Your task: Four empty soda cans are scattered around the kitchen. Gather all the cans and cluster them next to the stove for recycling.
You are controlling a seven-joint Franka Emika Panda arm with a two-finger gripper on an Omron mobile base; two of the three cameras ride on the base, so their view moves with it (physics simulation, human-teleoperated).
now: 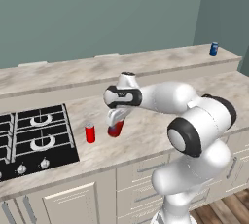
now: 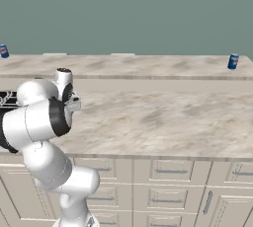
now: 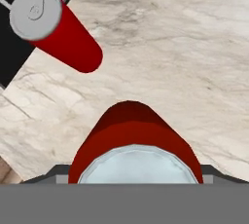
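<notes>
The end effector [image 1: 115,129] grips 1 red soda can [image 3: 133,145] just above the table [image 1: 146,135], near a 2nd red can [image 1: 90,133] standing beside the stove [image 1: 34,140], with 2 blue cans [image 1: 213,48] far back.

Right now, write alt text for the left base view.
The white arm's gripper holds a red soda can over the marble counter, beside another red can standing next to the black stove. A blue can stands on the far ledge.
</notes>
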